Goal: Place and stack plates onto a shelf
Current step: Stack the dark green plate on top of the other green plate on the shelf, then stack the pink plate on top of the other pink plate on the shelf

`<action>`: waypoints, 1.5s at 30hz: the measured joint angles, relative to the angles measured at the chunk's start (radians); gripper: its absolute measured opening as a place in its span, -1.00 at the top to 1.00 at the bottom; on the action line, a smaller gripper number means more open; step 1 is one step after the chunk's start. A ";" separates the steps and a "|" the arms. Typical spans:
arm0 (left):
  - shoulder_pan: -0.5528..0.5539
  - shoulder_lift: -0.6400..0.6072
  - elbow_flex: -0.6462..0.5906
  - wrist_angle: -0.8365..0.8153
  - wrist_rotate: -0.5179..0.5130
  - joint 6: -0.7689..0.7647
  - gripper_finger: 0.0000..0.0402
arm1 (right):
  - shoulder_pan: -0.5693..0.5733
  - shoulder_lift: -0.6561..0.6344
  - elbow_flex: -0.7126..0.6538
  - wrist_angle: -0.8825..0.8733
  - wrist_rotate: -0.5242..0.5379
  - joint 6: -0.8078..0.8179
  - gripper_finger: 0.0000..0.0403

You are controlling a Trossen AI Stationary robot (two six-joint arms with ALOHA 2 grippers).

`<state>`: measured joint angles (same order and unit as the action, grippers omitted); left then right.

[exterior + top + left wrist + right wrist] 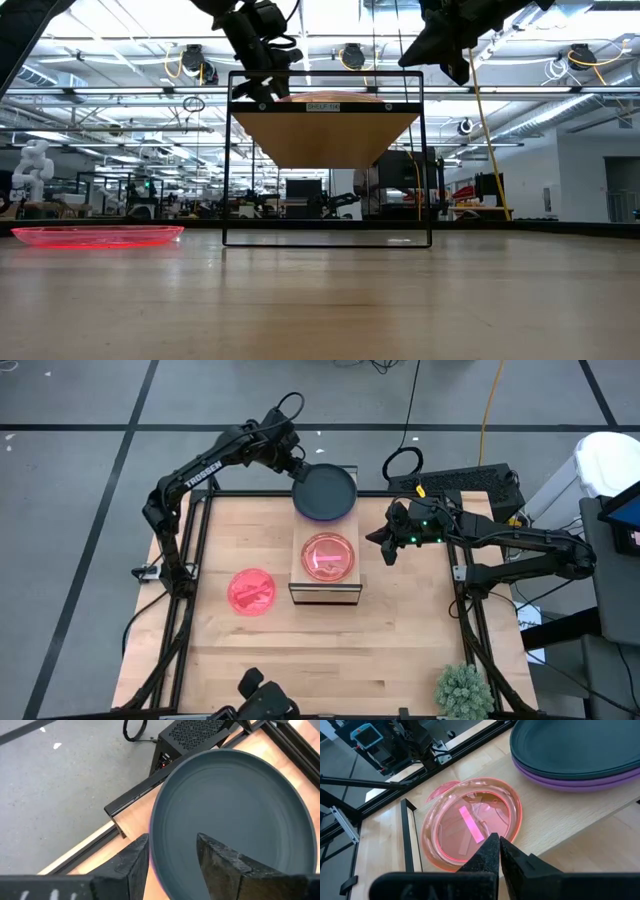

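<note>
The shelf (325,588) stands mid-table. On its wood top's far end a dark teal plate (230,805) lies on a purple plate (580,782), and the stack overhangs the far edge. A translucent pink plate (328,557) lies on the near half of the top. Another pink plate (250,591) lies on the table left of the shelf. My left gripper (172,857) is open at the dark plate's far-left rim, one finger over the plate and one outside it. My right gripper (385,547) hovers shut, right of the shelf. My left gripper stands astride the dark plate's rim (154,845), slanting down from the far left. A gap shows between the inner finger (220,860) and the rim. Whether the outer finger touches the rim I cannot tell. The plate lies flat on the stack.
A small green plant (462,690) sits at the table's near right corner. A black perforated box (470,482) and a cable loop (403,463) lie past the far right edge. Bare table lies in front of the shelf (330,650).
</note>
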<state>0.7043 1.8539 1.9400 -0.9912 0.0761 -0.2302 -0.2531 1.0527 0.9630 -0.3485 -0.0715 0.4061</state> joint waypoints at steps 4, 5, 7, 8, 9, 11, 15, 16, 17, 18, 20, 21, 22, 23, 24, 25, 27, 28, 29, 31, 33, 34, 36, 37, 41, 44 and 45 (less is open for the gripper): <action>-0.004 -0.002 0.001 -0.007 -0.001 0.069 0.15 | 0.000 0.000 0.000 0.000 0.000 0.000 1.00; -0.005 -0.002 0.001 -0.011 0.000 0.090 0.15 | 0.000 0.000 0.000 0.000 0.000 0.000 1.00; -0.006 -0.002 0.001 -0.014 0.021 0.111 0.15 | 0.000 0.000 0.000 0.000 0.000 0.000 1.00; -0.007 -0.002 0.001 -0.014 0.036 0.114 0.15 | 0.000 0.000 0.000 0.000 0.000 0.000 1.00; -0.009 -0.002 0.001 -0.014 0.055 0.114 0.15 | 0.000 0.000 0.000 0.000 0.000 0.000 1.00; -0.012 -0.013 0.001 -0.033 0.087 0.117 0.15 | 0.000 0.000 0.000 0.000 0.000 0.000 1.00; -0.027 -0.057 0.002 -0.116 0.108 0.170 0.22 | 0.000 0.000 0.000 0.000 0.000 0.000 1.00; -0.033 -0.065 0.002 -0.147 0.108 0.180 0.25 | 0.000 0.000 0.000 0.000 0.000 0.000 1.00; -0.041 -0.073 0.001 -0.168 0.107 0.185 0.28 | 0.000 0.000 0.000 0.000 0.000 0.000 1.00; -0.048 -0.085 0.001 -0.180 0.107 0.187 0.31 | 0.000 0.000 0.000 0.000 0.000 -0.001 1.00; -0.063 -0.120 0.000 -0.208 0.108 0.188 0.35 | 0.000 0.000 0.000 -0.001 -0.001 -0.006 1.00; -0.071 -0.141 0.001 -0.218 0.108 0.188 0.36 | 0.000 0.000 0.000 0.000 -0.001 -0.008 1.00; -0.080 -0.159 0.002 -0.226 0.109 0.188 0.36 | 0.000 0.000 -0.002 0.001 -0.001 -0.018 1.00; -0.088 -0.176 0.002 -0.237 0.109 0.188 0.37 | 0.000 0.000 -0.005 0.001 -0.002 -0.029 1.00; -0.093 -0.189 0.002 -0.250 0.107 0.186 0.37 | 0.000 0.000 -0.009 0.001 -0.002 -0.037 1.00; -0.100 -0.202 0.000 -0.258 0.105 0.180 0.37 | 0.000 0.000 -0.014 0.000 -0.004 -0.045 1.00; -0.117 -0.231 -0.011 -0.257 0.104 0.164 0.37 | 0.000 0.000 -0.019 -0.002 -0.007 -0.053 1.00; -0.123 -0.250 -0.021 -0.261 0.106 0.155 0.37 | 0.000 0.000 -0.019 -0.002 -0.008 -0.051 1.00; -0.127 -0.270 -0.034 -0.271 0.114 0.152 0.37 | 0.000 0.000 -0.019 0.000 -0.009 -0.050 1.00; -0.142 -0.306 -0.074 -0.293 0.143 0.162 0.37 | 0.000 0.000 -0.019 0.000 -0.023 -0.048 1.00; -0.159 -0.346 -0.138 -0.293 0.174 0.165 0.37 | 0.000 0.000 -0.019 0.000 -0.056 -0.045 1.00; -0.165 -0.369 -0.175 -0.292 0.185 0.161 0.37 | 0.000 0.000 -0.019 0.000 -0.074 -0.037 1.00; -0.186 -0.419 -0.249 -0.285 0.192 0.142 0.37 | 0.000 0.000 -0.019 0.000 -0.112 -0.022 1.00; -0.196 -0.444 -0.287 -0.279 0.193 0.133 0.37 | 0.000 0.000 -0.019 0.000 -0.133 -0.018 1.00; -0.244 -0.523 -0.444 -0.256 0.193 0.113 0.37 | 0.006 0.000 -0.019 0.000 -0.189 -0.017 1.00; -0.274 -0.576 -0.577 -0.192 0.184 0.088 0.37 | 0.019 0.000 -0.019 0.001 -0.193 -0.005 1.00; -0.278 -0.589 -0.626 -0.170 0.183 0.071 0.36 | 0.025 0.000 -0.019 0.001 -0.193 0.010 1.00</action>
<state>0.4267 1.2651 1.3145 -1.1608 0.2596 -0.1593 -0.2283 1.0531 0.9440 -0.3477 -0.2649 0.4164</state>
